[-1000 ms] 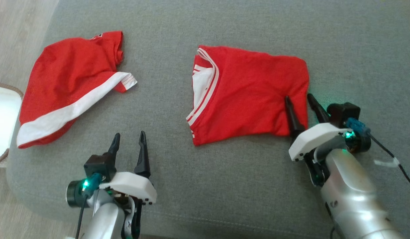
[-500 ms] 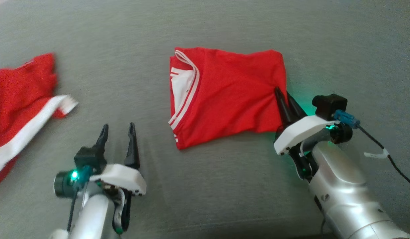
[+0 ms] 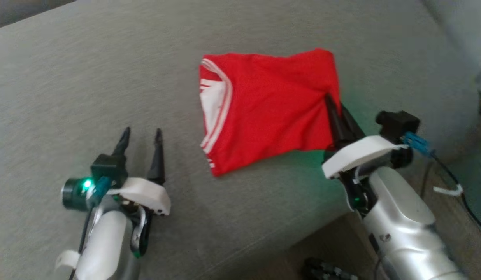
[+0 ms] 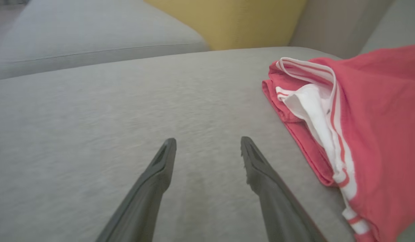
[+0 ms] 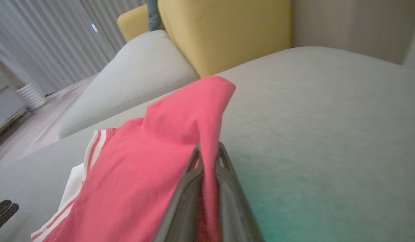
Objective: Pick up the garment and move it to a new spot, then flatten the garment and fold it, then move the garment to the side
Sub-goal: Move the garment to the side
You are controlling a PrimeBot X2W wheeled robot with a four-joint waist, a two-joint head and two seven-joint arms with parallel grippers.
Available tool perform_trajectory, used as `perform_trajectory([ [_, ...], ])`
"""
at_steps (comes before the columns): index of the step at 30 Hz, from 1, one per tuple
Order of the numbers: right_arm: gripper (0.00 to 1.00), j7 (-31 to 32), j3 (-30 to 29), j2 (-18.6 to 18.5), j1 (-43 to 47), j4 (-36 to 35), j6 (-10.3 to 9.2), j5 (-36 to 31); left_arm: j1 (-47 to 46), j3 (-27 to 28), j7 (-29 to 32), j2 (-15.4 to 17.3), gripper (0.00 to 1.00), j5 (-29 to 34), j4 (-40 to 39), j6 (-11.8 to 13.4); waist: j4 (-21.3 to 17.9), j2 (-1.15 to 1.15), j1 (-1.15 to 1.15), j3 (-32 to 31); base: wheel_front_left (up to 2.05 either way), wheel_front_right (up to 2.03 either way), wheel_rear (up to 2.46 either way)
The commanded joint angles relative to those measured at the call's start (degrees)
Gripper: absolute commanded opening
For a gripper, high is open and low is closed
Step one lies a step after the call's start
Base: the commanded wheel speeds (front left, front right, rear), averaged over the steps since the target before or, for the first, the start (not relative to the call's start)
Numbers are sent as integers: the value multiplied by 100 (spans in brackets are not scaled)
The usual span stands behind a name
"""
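The garment point(image 3: 271, 109) is a folded red shirt with white stripes along its left edge, lying on the grey sofa seat point(image 3: 88, 77). My right gripper point(image 3: 334, 102) is shut on its right edge, and the cloth there is pulled into a raised ridge. In the right wrist view the red garment point(image 5: 153, 168) is pinched between the closed fingers of the right gripper point(image 5: 209, 148). My left gripper point(image 3: 142, 132) stands open over bare seat, left of the garment and apart from it. In the left wrist view the left gripper point(image 4: 207, 144) holds nothing, with the garment point(image 4: 378, 127) to its right.
The seat's front edge runs across the lower right, with floor point(image 3: 450, 202) beyond it and a dark object point(image 3: 326, 270) down there. A yellow cushion point(image 5: 224, 30) stands at the back of the sofa. A black cable point(image 3: 446, 171) trails from my right wrist.
My right gripper has closed on the garment's right edge and raised it slightly. The camera has swung right, so the second red garment has left the picture. The left gripper stays open.
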Motion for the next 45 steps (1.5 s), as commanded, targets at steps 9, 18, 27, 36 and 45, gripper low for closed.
perform_trajectory([
  [9, 0, -78, -620, 27, 202, -616, 37, -495, -605, -252, -70, 33, 100, 105, 184, -215, -487, 0, 0, 245, 0, 0, 0],
  [18, 0, -78, -1304, 27, -1137, 160, 37, -1955, -420, -145, -70, 85, 100, 151, 13, -61, -434, 0, 0, 407, 0, 0, 0],
  [27, 0, -79, -2680, -700, -2515, 1301, 37, -3462, -401, -101, -70, 128, 100, 224, -235, -46, 154, 0, 0, 705, 0, 0, 0],
  [36, 0, -79, -3580, -966, -3000, 1576, 37, -4394, -432, -32, -70, 156, 100, 245, -336, -44, 280, 0, 0, 850, 0, 0, 0],
  [45, 100, -79, -3674, -802, -2999, 1303, 37, -4821, -485, 42, -70, 164, 100, 240, -335, -40, 259, 0, 0, 878, 0, 0, 0],
])
